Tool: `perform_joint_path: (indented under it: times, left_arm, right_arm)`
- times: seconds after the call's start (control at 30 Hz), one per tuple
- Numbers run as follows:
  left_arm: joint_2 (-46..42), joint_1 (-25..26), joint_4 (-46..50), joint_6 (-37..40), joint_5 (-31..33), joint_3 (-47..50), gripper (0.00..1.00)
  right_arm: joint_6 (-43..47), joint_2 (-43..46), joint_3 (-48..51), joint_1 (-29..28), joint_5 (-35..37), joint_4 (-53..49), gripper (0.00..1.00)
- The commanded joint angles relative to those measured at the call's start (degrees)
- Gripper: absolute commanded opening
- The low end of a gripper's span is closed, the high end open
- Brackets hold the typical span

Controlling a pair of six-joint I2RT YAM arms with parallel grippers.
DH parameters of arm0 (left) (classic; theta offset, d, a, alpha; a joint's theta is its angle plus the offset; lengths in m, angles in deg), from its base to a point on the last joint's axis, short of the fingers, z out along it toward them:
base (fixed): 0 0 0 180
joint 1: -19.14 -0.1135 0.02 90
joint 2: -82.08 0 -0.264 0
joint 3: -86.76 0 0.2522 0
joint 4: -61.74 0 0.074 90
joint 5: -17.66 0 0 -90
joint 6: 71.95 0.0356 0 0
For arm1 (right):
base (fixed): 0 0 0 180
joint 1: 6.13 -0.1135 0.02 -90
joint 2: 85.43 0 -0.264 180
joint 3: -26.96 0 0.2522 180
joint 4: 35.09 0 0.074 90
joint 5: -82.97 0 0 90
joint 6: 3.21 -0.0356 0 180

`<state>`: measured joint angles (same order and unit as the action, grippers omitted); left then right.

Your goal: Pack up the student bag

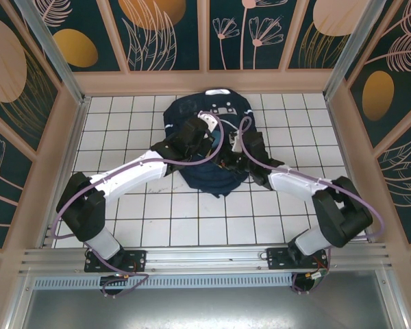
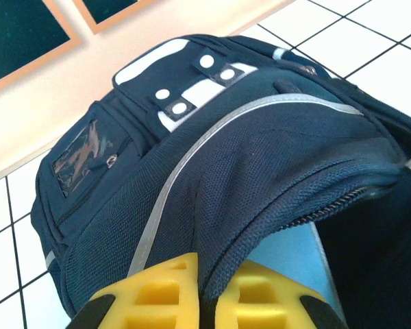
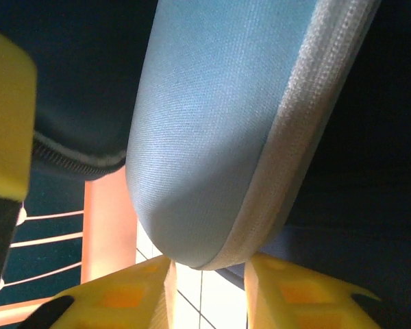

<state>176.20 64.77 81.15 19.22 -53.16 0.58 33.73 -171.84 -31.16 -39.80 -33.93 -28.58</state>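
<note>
Holding the mouth open is the step in hand, as I read it. The student bag (image 1: 205, 179) lies flat on the white tiled table (image 1: 157, 219), far-centre. Its top end with the white snap patches (image 2: 192, 82) points toward the back wall, and both arms reach onto it.

Left gripper (image 2: 209, 277): clenched on the navy top flap right by the zip edge (image 2: 329, 202). The mesh fabric is pinched between the yellow fingers (image 2: 151, 295), and the flap is lifted enough that light-blue material shows underneath.

Right gripper (image 3: 207, 269): jaws part-way in. The rounded end of a light-blue panel (image 3: 212, 123) with grey woven trim (image 3: 308, 130) sits right at the gap between the tips. Both tips look to be touching it, but I can't tell if it's clamped or just bracketed. I also can't tell whether the panel is the bag's own lining or divider, or an item going in.

Progress guess: early to mid. The mouth is only partly open and the zip isn't run.

Next move calls for:
- right: confirm a firm pinch, preferably on the woven trim, since the blue face looks slick
- then move it against the left's hold, either spreading the opening or feeding the panel under the flap
- left: hold flap height and don't let go

Risks: the mesh could creep out of the left pads under tension. The two wrists are close together over the bag, so clearance is tight.
</note>
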Motion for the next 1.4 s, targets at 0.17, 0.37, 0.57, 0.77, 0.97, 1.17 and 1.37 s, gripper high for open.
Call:
perform_joint_path:
  times: [0.17, 0.37, 0.57, 0.77, 0.97, 1.17, 1.37]
  left_arm:
    - [-6.0, 1.3, -3.0, -2.1, -0.3, -0.5, 0.02]
    - [-6.4, 1.3, -1.3, -2.2, -3.6, -1.1, 0.02]
    - [-7.0, 1.3, 0.1, -2.8, -7.5, -1.4, 0.02]
    - [-5.8, 1.3, 2.1, -2.9, -9.3, -2.8, 0.01]
    - [-5.3, 1.3, 4.1, -4.3, -11.8, -4.0, 0.0]
    - [-5.5, 1.2, 5.3, -5.6, -14.2, -4.4, 0.01]
    - [-5.2, 1.2, 5.2, -7.0, -14.9, -4.2, 0.0]
  right_arm:
    - [-1.6, 6.0, 3.0, 0.5, 5.3, 7.4, 0.4]
    - [-2.0, 12.8, 6.0, 1.5, 9.8, -2.0, 0.51]
    - [-4.1, 7.6, 2.7, 1.6, 6.7, 0.5, 0.38]
    - [-6.0, 3.6, 1.5, 0.3, 5.1, 3.1, 0.36]
    - [-8.7, -1.0, 0.9, -0.4, 6.2, 11.0, 0.31]
    - [-12.6, -7.9, -0.8, -1.0, 7.3, 22.0, 0.27]
    - [-12.9, -9.5, -0.3, -1.0, 11.8, 27.4, 0.23]
